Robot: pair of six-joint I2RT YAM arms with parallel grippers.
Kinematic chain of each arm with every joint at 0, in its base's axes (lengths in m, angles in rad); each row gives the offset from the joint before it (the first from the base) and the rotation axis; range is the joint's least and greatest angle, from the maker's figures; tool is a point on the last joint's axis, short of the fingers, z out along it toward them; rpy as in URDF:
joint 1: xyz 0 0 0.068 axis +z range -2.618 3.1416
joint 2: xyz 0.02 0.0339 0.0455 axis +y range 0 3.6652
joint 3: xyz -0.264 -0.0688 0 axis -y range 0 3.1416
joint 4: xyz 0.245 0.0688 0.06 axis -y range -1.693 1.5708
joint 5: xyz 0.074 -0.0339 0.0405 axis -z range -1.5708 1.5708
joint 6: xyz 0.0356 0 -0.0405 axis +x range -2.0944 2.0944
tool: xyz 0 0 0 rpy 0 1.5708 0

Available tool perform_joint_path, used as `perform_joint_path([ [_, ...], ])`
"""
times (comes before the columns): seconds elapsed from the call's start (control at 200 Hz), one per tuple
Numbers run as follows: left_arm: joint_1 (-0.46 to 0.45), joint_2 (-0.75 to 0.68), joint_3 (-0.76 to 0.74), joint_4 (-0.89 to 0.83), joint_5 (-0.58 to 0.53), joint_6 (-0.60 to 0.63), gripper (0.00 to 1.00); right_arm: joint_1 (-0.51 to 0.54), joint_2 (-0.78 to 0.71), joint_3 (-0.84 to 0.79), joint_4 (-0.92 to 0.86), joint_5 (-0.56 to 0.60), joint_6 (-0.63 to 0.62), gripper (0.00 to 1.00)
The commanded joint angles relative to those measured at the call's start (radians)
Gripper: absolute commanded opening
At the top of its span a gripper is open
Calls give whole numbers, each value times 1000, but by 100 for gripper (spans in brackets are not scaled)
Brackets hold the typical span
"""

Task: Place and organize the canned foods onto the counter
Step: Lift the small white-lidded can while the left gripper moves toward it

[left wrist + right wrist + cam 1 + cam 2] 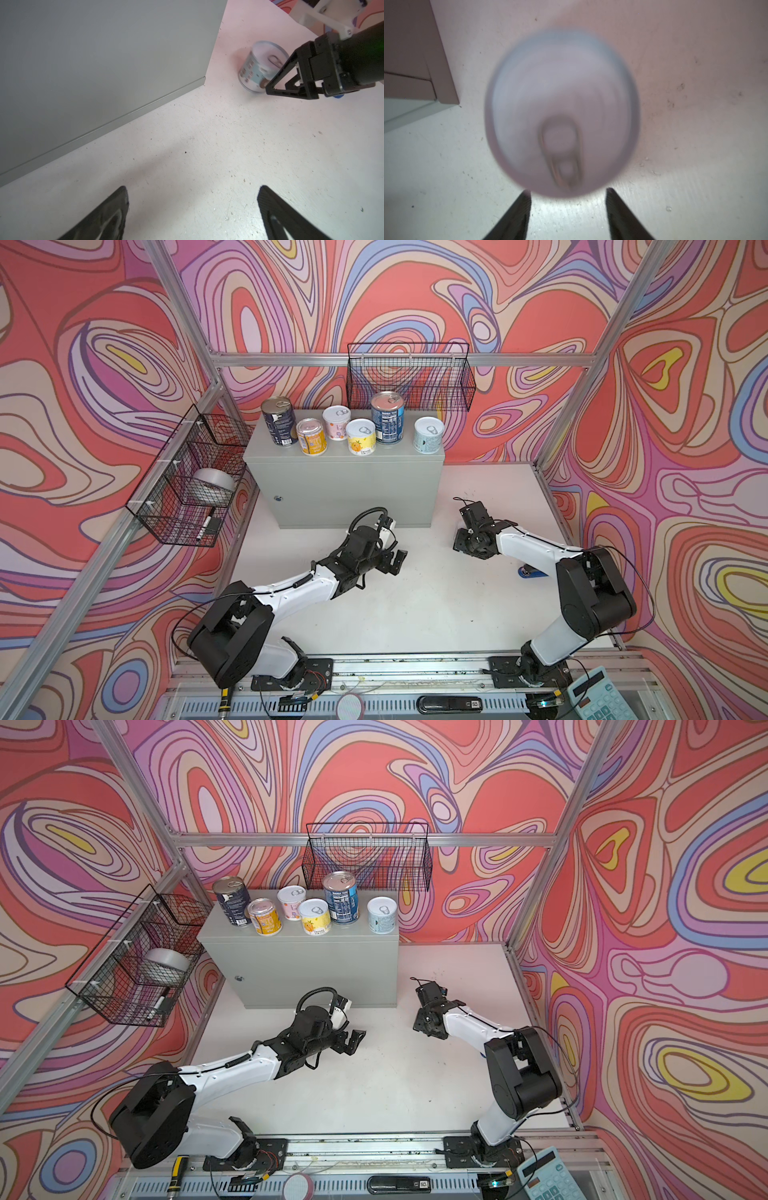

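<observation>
The right jaws (568,192) have narrowed onto the near edge of the last short can (259,68), which is upright and blurred on the tabletop (415,605), not yet gripped. The left jaws (192,193) gape wide and empty, clear of it. Six cans (360,435) already stand on the grey counter (345,485).

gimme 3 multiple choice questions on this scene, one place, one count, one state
1. Where is the short can that is off the counter? A in a wire basket; B on the white tabletop; C atop another can
2. How many cans stand on the counter? A four; B six; C seven
3. The left gripper is: A open; B shut on a can; C shut, empty

1 B, it sits by the right gripper.
2 B, six show in both top views.
3 A, fingers wide apart, nothing between.
</observation>
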Motion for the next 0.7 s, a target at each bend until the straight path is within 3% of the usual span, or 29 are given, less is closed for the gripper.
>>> perform_joint_path([
  [0.0,-14,30,44,37,18,21,100,0,-5,26,-41,18,-21,53],
  [0.185,-36,79,87,32,38,36,100,0,-15,39,-67,22,-35,57],
  [0.436,-58,91,85,52,2,31,100,-38,3,119,-29,-8,-60,80],
  [0.696,-61,53,56,79,-94,33,100,-129,207,337,-16,-57,-125,81],
])
